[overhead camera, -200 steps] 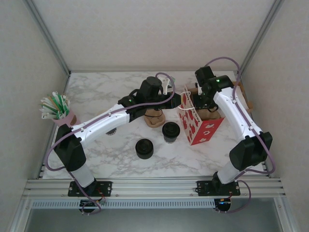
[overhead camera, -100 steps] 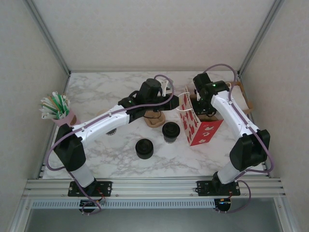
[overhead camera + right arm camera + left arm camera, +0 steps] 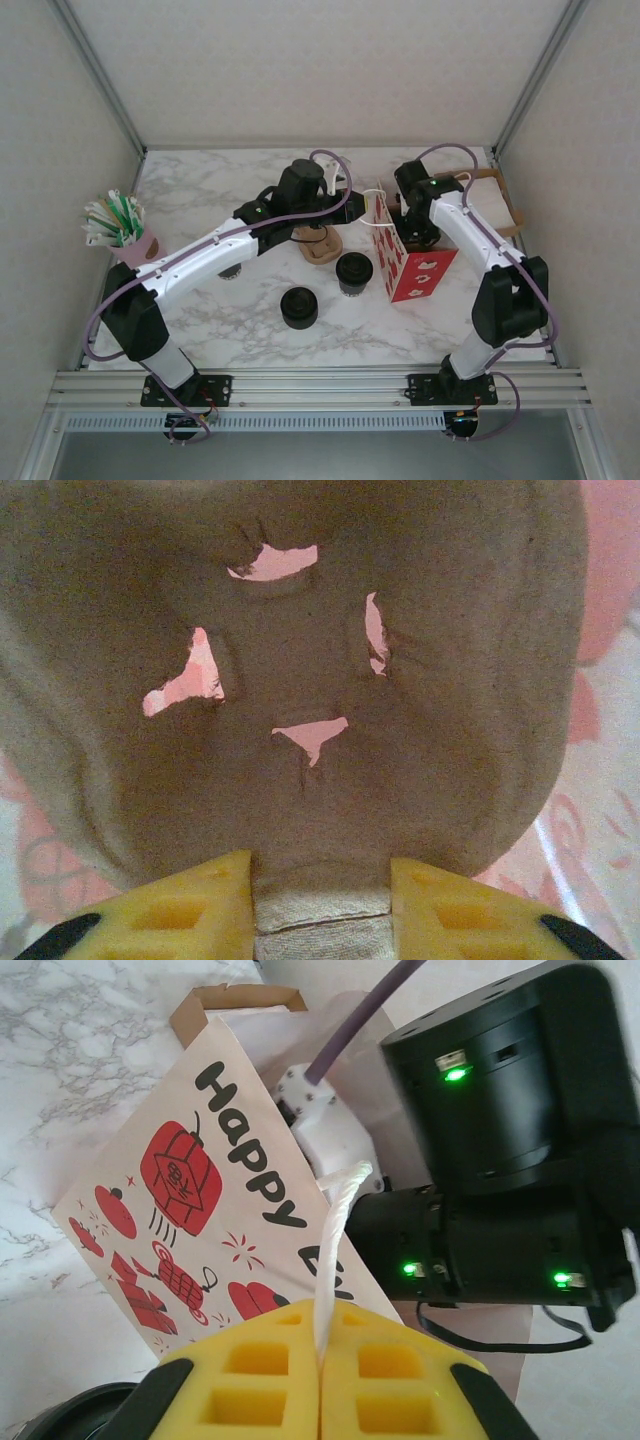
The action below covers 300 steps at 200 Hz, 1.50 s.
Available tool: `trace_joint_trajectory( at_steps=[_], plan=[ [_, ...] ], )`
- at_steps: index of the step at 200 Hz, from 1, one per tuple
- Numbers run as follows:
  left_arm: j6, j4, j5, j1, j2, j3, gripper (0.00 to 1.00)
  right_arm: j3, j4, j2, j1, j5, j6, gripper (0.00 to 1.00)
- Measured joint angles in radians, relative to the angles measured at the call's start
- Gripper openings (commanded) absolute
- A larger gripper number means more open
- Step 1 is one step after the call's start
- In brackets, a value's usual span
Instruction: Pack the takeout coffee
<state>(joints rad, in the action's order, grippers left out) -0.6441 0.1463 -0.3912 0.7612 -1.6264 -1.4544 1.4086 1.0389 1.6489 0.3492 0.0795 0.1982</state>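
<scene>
Looking down from the top camera first: the takeout coffee (image 3: 353,272) stands upright on the marble table (image 3: 200,190), a touch toward 4 o'clock from the table's middle. It's just beside the red-and-white gift bag (image 3: 410,268), at the bag's 9 o'clock, and nothing touches it. From up here it's mostly a round black lid with a sliver of pale cup wall peeking out at 6 o'clock. A stack of black lids (image 3: 298,307) sits near it at 8 o'clock and a brown pulp piece (image 3: 322,247) at its 11 o'clock. A pink cup of straws (image 3: 122,228) is way off at 9 o'clock by the table edge. The left claw (image 3: 358,206) is up at the bag's mouth and the right arm dips into the bag from 2 o'clock, but you can't tell how either claw stands from here.

Left wrist cam sorts that out: the left claw's yellow fingers (image 3: 250,1370) are pinched tight on the bag's white rope handle (image 3: 338,1230). "Happy" and red lanterns are printed on the bag face.

Right wrist cam: the right claw (image 3: 320,900) is part open, moving down over a pulp cup carrier (image 3: 320,660), pink showing through its slits.
</scene>
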Motion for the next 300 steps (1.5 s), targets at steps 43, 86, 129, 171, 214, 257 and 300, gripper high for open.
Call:
trace_joint_trajectory(
  at_steps=[43, 86, 129, 171, 214, 257, 300],
  plan=[
    [0.0, 0.0, 0.0, 0.0, 0.0, 0.0, 0.03, -0.037, -0.035, 0.029, 0.0, -0.003, 0.0, 0.35],
    [0.001, 0.016, 0.003, 0.0, 0.0, -0.016, 0.03, -0.046, -0.074, 0.056, 0.011, -0.006, 0.006, 0.34],
    [0.008, 0.039, 0.016, -0.008, 0.0, -0.074, 0.06, -0.048, -0.103, 0.074, 0.03, -0.017, 0.023, 0.35],
    [0.012, 0.04, 0.022, -0.013, -0.005, -0.077, 0.1, -0.052, -0.127, 0.097, 0.033, -0.022, 0.027, 0.35],
    [0.011, 0.037, 0.022, -0.017, -0.006, -0.065, 0.15, -0.072, -0.135, 0.104, 0.035, -0.024, 0.031, 0.4],
    [0.011, 0.037, 0.022, -0.017, -0.006, -0.042, 0.22, -0.072, -0.134, 0.118, 0.036, -0.022, 0.03, 0.48],
    [0.01, 0.037, 0.022, -0.017, -0.005, -0.029, 0.3, -0.059, -0.102, 0.121, 0.036, -0.021, 0.026, 0.56]
  ],
)
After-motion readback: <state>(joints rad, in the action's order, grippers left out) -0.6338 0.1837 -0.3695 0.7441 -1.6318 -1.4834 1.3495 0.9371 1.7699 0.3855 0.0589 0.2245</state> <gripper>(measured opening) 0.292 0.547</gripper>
